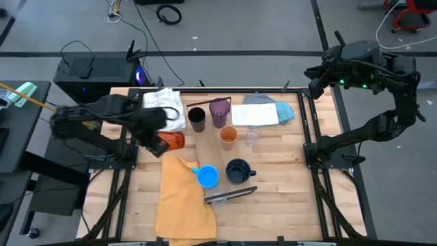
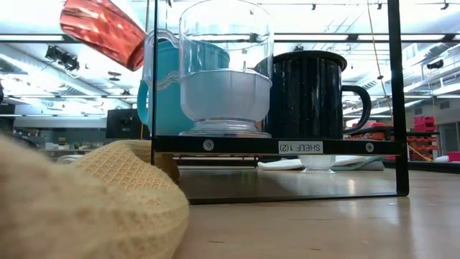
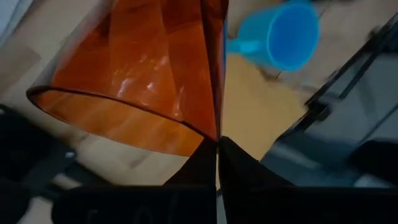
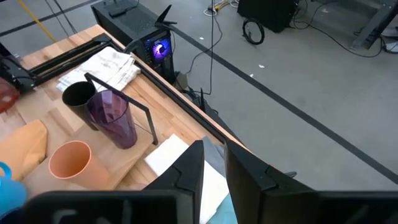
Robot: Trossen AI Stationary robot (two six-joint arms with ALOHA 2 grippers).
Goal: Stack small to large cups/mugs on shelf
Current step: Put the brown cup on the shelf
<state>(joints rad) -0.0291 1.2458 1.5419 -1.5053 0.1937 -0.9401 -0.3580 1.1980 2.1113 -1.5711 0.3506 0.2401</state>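
Desk [image 1: 287, 198]: pale slatted wood, dark metal frame rails on both sides. Grey floor around it with dark tape lines and loose cables; a black computer case [image 1: 92, 74] with a blue light stands off the 11 o'clock corner.

Left claw [image 1: 158, 140] is clamped shut on the wall of a translucent orange tumbler [image 1: 174, 140], held tilted above the desk at about 9 o'clock.

Shelf [image 1: 232, 123], a pale plank, lies across the 12 o'clock half. On it: black cup [image 1: 196, 119] and purple tumbler [image 1: 219, 112] side by side, peach cup [image 1: 228, 135] and a clear plastic cup [image 1: 252, 137] just nearer.

Bright blue mug [image 1: 207, 177] rests at the edge of a mustard-yellow cloth [image 1: 183, 201] near 6 o'clock, with the dark navy mug [image 1: 237, 171] just beside it.

Right claw [image 1: 318, 87] hovers off the 2 o'clock corner, fingers slightly apart, holding nothing.
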